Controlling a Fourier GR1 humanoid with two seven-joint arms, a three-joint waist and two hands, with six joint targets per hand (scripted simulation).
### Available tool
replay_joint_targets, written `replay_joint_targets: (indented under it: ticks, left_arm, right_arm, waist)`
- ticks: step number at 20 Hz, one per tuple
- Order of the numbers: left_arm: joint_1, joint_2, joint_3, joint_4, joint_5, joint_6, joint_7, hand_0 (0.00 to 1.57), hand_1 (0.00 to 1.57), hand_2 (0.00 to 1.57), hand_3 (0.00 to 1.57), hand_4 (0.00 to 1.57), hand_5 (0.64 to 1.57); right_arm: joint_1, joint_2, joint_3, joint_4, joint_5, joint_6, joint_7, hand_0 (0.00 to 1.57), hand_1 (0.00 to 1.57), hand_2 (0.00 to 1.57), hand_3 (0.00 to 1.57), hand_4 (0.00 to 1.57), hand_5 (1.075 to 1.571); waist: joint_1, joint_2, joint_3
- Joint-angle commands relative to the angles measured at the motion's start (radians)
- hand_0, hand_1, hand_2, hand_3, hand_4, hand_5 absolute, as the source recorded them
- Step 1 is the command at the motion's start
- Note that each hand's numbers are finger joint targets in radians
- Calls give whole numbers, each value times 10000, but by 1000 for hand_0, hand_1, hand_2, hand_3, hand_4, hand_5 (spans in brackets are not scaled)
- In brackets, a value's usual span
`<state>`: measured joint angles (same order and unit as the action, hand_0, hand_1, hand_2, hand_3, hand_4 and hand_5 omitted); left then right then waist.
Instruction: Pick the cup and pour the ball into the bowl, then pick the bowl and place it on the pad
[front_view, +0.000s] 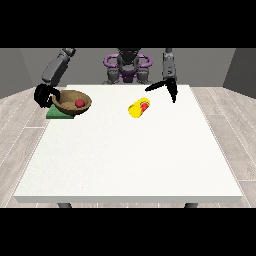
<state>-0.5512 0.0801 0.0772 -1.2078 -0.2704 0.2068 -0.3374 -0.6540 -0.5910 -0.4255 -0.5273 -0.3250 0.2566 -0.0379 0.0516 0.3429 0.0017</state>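
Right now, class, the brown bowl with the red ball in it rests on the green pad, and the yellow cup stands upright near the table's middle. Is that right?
Not quite. The front view shows the yellow cup lying on its side, not upright. Also, the brown bowl with the red ball is still held over the green pad.

Grey arms (56, 67), black hands (44, 95), seemingly purple-trimmed torso (127, 62).

A: Views listed?
B: One, the front view. It is standing across the table (130, 160), facing the robot (127, 67).
A: Height, range?
B: It is looking down from above, set well back; the whole tabletop is showing, the robot sitting small at the top.
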Motion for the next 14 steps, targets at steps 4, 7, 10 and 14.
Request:
replay_joint_targets:
  ticks: [4, 7, 10, 14]
  left_arm:
    - [334, 8, -387, -1568, -139, -23, 341, 0, 0, 0, 0, 0, 1563]
    - [228, 251, -253, -2165, -137, 7, 397, 0, 0, 0, 0, 0, 1563]
    - [44, -2, -701, -2990, -595, 286, 1191, 0, 0, 0, 0, 0, 1564]
    - [-58, -133, -679, -3070, -749, 523, 1516, 0, 0, 0, 0, 0, 1563]
  right_arm:
    - [308, -1333, -385, 919, 222, 637, -1541, 1571, 1571, 1571, 351, 1024, 1569]
    - [154, -1767, -418, 1190, 299, 1070, -1960, 1571, 1571, 1571, 0, 1033, 1569]
    - [-470, -1901, -441, 1472, 388, 830, -2116, 1571, 1571, 1571, 0, 1039, 1569]
    - [-642, -1990, -191, 1423, 640, 1011, -2285, 1571, 1571, 1571, 436, 1031, 1571]
  waist:
    - [352, 926, 4]
    - [237, 1515, 6]
    - [183, 1882, 12]
    - [-225, 1990, 2]
